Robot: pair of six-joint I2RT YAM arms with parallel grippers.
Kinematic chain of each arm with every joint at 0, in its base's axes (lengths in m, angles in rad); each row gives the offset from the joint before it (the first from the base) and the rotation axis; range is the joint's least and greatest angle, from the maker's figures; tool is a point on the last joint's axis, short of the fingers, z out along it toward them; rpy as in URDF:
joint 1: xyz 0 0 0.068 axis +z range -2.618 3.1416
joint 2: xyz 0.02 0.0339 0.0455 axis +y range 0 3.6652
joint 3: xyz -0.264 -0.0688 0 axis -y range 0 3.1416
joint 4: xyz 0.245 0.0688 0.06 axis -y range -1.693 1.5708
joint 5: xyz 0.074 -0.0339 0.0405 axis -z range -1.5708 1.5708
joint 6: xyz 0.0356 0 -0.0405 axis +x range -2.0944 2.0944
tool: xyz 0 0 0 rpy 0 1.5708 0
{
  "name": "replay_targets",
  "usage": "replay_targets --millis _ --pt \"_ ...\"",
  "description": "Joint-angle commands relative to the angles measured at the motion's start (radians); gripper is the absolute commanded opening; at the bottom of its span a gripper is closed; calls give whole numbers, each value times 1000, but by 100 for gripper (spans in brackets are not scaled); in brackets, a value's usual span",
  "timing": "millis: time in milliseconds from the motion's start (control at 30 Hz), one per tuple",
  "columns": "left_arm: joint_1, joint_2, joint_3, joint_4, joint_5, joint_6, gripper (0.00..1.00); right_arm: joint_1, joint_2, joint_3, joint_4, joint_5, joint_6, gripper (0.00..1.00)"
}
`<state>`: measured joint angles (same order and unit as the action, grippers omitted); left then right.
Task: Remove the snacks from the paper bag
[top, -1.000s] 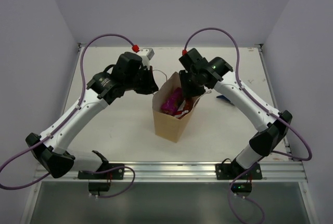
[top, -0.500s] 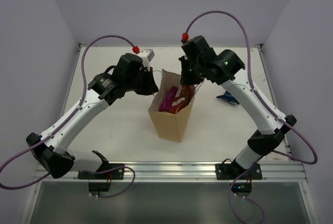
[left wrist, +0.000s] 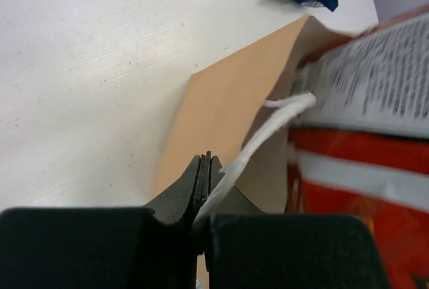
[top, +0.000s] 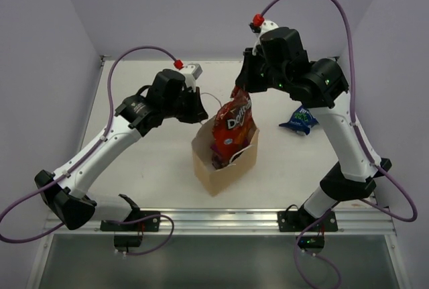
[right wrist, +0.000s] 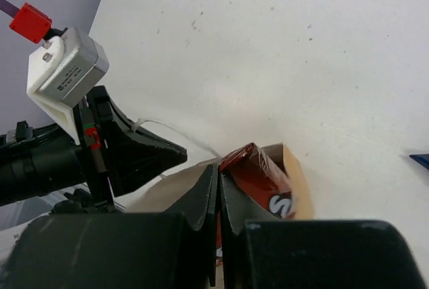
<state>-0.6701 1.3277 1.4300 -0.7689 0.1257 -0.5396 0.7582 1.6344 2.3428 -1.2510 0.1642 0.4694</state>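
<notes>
Paper bag [top: 224, 165] on the surface [top: 154, 161], handle pinched in the left claw [left wrist: 204, 166]; a slipped pinch would likely let it lift or topple. Doritos bag [top: 232, 123], half out, hangs from the right claw [right wrist: 219, 182] clamped on its top; glossy film may slide free.

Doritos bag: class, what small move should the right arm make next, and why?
Probably raise the Doritos bag straight up: the right end effector pinches its top, yet its bottom sits inside the paper bag, held by the left end effector.

White table [top: 154, 161]: paper bag [top: 231, 168] standing mid-table; blue packet [top: 299, 120] lying right of it, well apart.
</notes>
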Motion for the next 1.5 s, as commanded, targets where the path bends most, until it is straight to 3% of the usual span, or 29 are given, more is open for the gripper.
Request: replay_targets --millis 0,100,233,467,533,600,700,867,1067,1300,1467 --pt "3 -30 26 103 43 -6 0 -3 -7 -12 56 -31 -15 0" --pt "1 -27 40 106 43 -7 0 -3 -21 -30 104 -51 -20 0" --pt "3 -27 32 66 6 -3 0 -3 8 107 105 -22 -41 0" --pt "1 -30 6 37 -32 -5 0 -5 -103 104 300 3 -75 0" --pt "1 -33 6 31 -43 -6 0 -5 -142 98 326 52 -90 0" --pt "3 -35 9 23 -55 -8 0 -10 -175 72 346 226 -120 0" --pt "1 -39 26 5 -78 -11 0 -90 -226 -3 344 390 -156 0" --pt "1 -38 86 -46 -120 -10 0 -299 -352 -227 346 396 -133 0" --pt "3 -36 142 -69 -167 -10 0 -396 -425 -517 309 477 -100 0" --pt "3 -38 167 -37 -143 3 0 -576 -380 -894 214 325 83 0" --pt "1 -65 119 26 -74 -5 0 -592 -276 -968 219 293 91 0"
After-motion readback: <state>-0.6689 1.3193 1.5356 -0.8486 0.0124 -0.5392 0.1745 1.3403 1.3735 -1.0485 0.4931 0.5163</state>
